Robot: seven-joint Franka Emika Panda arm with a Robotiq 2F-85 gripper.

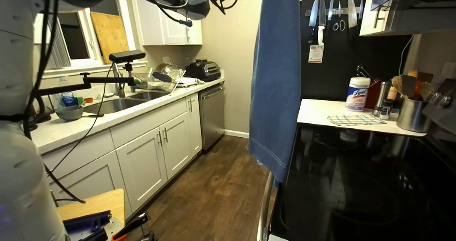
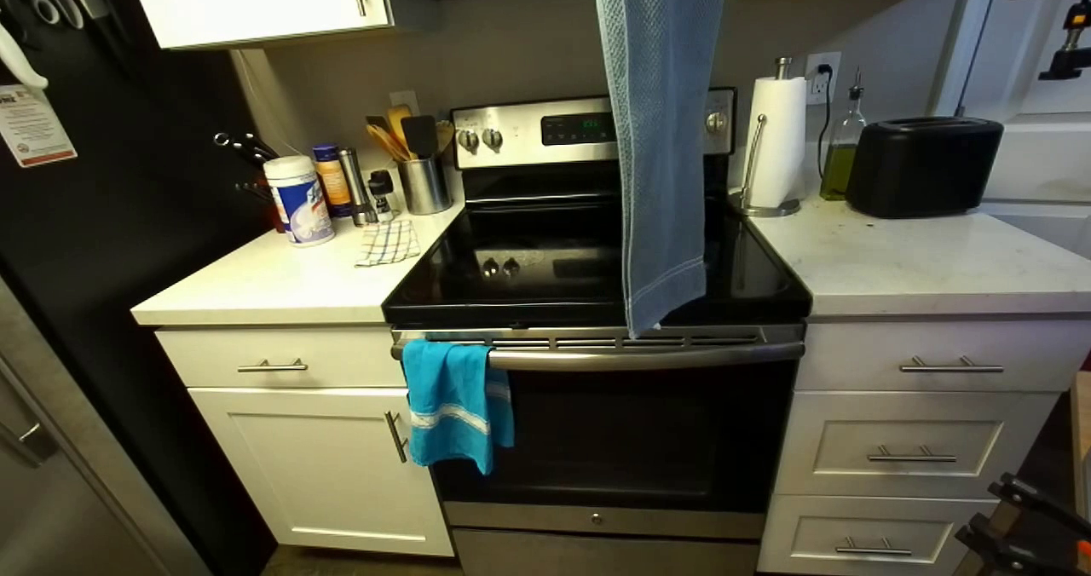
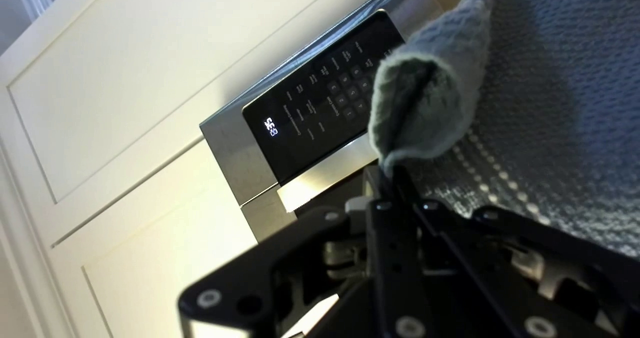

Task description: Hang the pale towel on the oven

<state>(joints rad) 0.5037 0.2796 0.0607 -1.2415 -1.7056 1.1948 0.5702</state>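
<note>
Gripper [image 3: 387,175] pinching pale towel [image 2: 665,150]; towel hangs by front edge of oven [image 2: 614,440], contact unclear. Turquoise cloth [image 2: 452,406] draped over the oven's handle [image 2: 648,360].

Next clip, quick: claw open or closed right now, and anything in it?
Claw: closed, holding the light-blue towel by a pinched bit of cloth.
</note>
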